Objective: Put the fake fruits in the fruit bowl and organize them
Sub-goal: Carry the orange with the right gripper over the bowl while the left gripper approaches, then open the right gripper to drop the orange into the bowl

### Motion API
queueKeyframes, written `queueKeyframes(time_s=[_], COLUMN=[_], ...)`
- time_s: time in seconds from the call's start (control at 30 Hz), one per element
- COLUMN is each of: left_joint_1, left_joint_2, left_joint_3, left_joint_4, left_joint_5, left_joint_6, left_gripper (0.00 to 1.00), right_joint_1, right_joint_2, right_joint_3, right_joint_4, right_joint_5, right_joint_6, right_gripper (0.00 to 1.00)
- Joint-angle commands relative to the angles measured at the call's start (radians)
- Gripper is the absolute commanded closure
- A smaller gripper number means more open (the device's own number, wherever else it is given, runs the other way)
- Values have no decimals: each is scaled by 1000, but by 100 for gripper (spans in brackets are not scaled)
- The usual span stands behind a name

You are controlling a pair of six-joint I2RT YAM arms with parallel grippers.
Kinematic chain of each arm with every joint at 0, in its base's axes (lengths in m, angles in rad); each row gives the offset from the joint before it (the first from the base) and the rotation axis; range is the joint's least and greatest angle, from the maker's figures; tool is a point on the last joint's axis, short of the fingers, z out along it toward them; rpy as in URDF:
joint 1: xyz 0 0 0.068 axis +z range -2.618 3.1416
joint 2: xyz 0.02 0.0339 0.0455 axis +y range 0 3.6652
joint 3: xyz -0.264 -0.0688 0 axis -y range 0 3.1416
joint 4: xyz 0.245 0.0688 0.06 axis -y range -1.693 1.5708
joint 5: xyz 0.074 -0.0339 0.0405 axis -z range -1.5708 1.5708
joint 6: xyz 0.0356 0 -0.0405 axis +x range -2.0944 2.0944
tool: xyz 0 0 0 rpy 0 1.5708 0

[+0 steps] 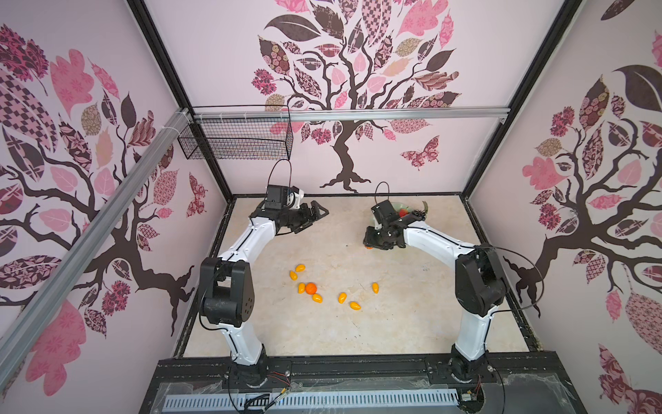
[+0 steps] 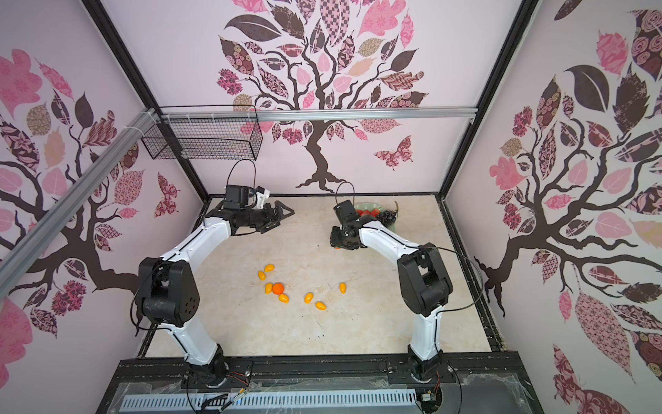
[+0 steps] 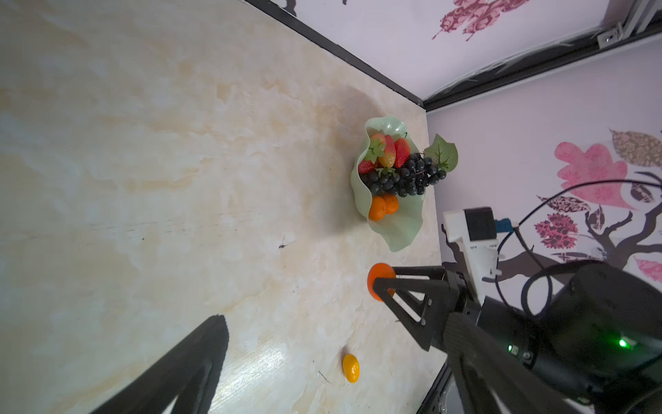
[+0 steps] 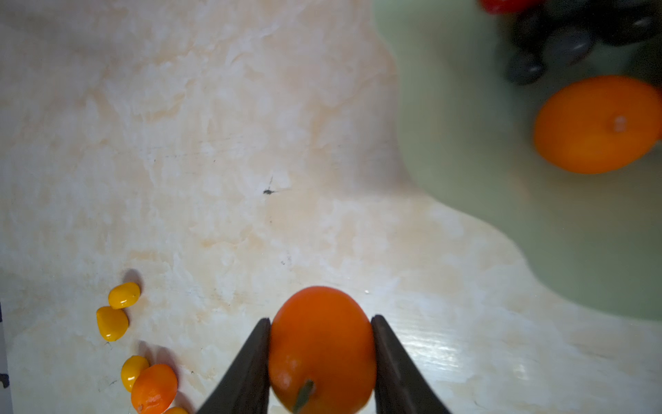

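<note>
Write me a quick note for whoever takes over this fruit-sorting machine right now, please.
Left claw: open, empty, raised over the table.
Right claw: shut on a tangerine, just short of the fruit bowl.
Done: strawberries, grape bunch and two tangerines in the bowl.
To do: drop the held tangerine in, then collect one loose tangerine and seven kumquats from the table.

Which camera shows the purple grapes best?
The left wrist view: the whole grape bunch lies sharp and unblocked in the fruit bowl. Both top views show it tiny, next to the right arm. The right wrist view catches only a few blurry grapes.
</note>
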Motion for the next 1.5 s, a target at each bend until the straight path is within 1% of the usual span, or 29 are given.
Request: queueKeyframes(time_s=[0.0,0.17,0.3,0.43,0.5,0.57,0.7,0.83,0.93,1.13,1.27,1.47], left_joint_1=[-85,-225,-297,-383,-424,-453,-465,-468,-469,-471,-471,-471], left_joint_2=[-34,-38,-32,-37,-53,-64,-69,-111,-139,-173,-185,-185], left_joint_3=[-44,-48,-66,-85,-126,-163,-203,-309,-359,-441,-464,-458], left_joint_4=[90,93,138,169,233,295,364,537,624,768,808,793], left_joint_5=[-92,-211,-232,-305,-337,-340,-344,-412,-449,-455,-458,-465], left_joint_6=[40,160,169,235,257,259,216,180,183,178,182,188], left_gripper=[1,1,1,1,1,1,1,1,1,1,1,1], right_joint_1=[-47,-136,-186,-207,-214,-219,-223,-227,-228,-230,-231,-232], right_joint_2=[-78,-108,-104,-67,-39,-12,49,111,140,185,214,254], right_joint_3=[-28,-41,-33,11,44,78,140,188,197,211,226,251], right_joint_4=[1,-15,-27,-45,-62,-66,-82,-104,-105,-114,-131,-144], right_joint_5=[-4,33,98,215,280,339,441,501,527,539,557,584], right_joint_6=[-8,-42,-75,-128,-156,-186,-233,-259,-270,-273,-273,-278], right_gripper=[62,61,61,62,62,62,63,63,63,64,63,63])
